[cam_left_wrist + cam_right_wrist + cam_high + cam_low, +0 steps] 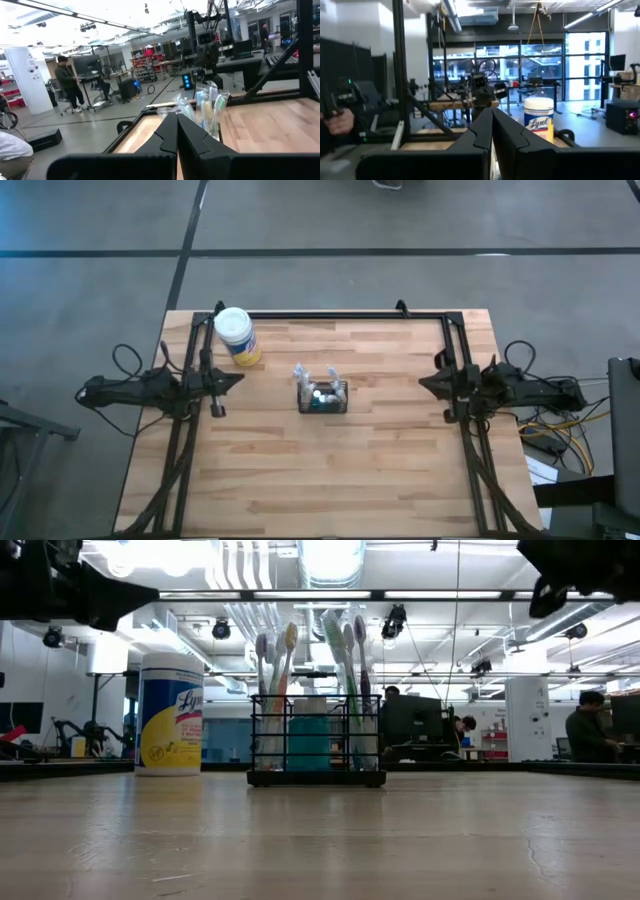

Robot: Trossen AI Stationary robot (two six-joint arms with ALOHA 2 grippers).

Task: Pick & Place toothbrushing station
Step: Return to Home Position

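Note:
The toothbrushing station (323,397), a small black wire caddy holding several toothbrushes and a teal cup, stands upright on its base at the middle of the wooden table (400,470); the low view shows the caddy (316,750) head-on. My left gripper (236,380) is drawn back at the table's left edge, shut and holding nothing. In the left wrist view its fingers (176,131) meet, with the brush heads (210,107) farther off. My right gripper (425,383) is drawn back at the right edge, its fingers (491,127) shut on nothing.
A white-capped, yellow-labelled round jar (237,336) stands at the table's far left, seen also in the low view (169,713). A black frame (330,314) runs along the far edge and down both sides. People and desks show in the room beyond.

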